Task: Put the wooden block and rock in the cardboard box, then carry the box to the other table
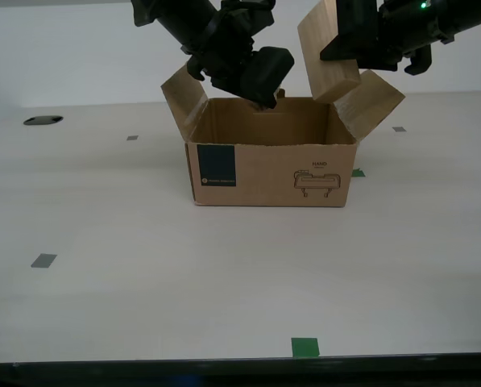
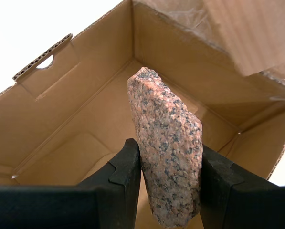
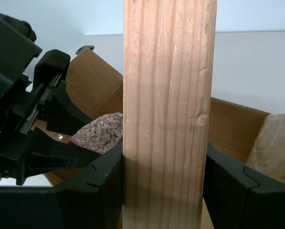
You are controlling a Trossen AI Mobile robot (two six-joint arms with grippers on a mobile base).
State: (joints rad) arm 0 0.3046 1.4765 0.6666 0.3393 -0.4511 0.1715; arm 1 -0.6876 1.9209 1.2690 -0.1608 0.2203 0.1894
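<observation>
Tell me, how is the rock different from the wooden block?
The rock is speckled pink and rough with a jagged shape; the wooden block is pale tan, smooth and straight-edged with grain lines. The rock looks smaller than the block. The rock hangs inside the opening of the cardboard box; the block is above its rim. Both are clamped in an end effector: rock in my second, block in my first.

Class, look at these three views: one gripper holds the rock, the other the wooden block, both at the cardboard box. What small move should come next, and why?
Probably lower my second gripper a little and open its jaws. The rock already hangs over the open cardboard box, whose floor looks bare beneath it. The wooden block in my first gripper sits higher, above the box's rim, so it should follow.
</observation>
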